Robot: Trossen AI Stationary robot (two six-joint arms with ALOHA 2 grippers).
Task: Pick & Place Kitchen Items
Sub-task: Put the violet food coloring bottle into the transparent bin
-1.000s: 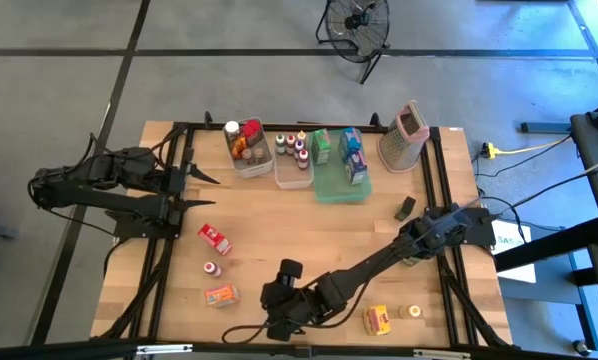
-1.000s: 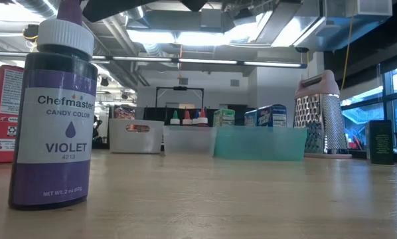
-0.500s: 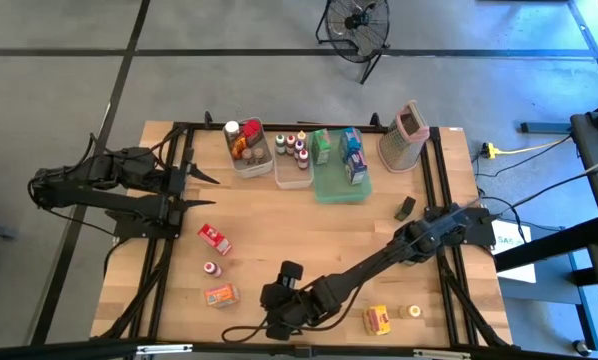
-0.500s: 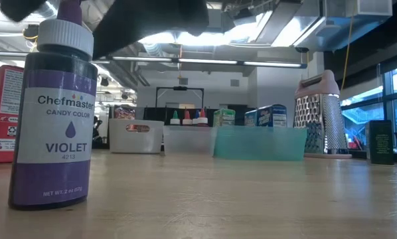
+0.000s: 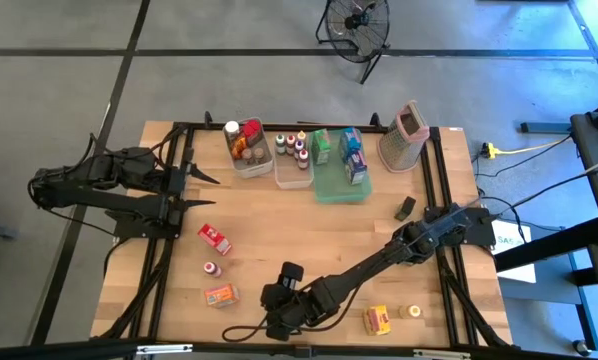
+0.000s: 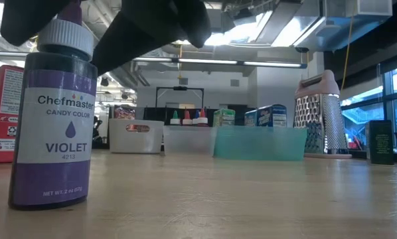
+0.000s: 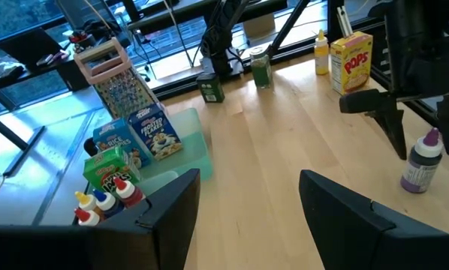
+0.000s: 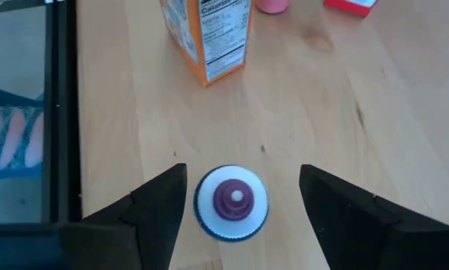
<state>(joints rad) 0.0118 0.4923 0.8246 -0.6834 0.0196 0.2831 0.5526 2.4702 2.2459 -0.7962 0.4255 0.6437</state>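
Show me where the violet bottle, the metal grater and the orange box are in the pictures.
violet bottle (image 6: 52, 126): low view, on its label.
metal grater (image 6: 324, 123): low view, on its steel face.
orange box (image 8: 209, 34): right wrist view, on its printed side panel.

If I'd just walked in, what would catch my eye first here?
Probably the violet bottle at the table's near edge, with the right gripper open right above its cap, one finger on each side. Next, the far edge: bins of small bottles, a green tray with boxes, and a metal grater. The left gripper waits open at the left side.
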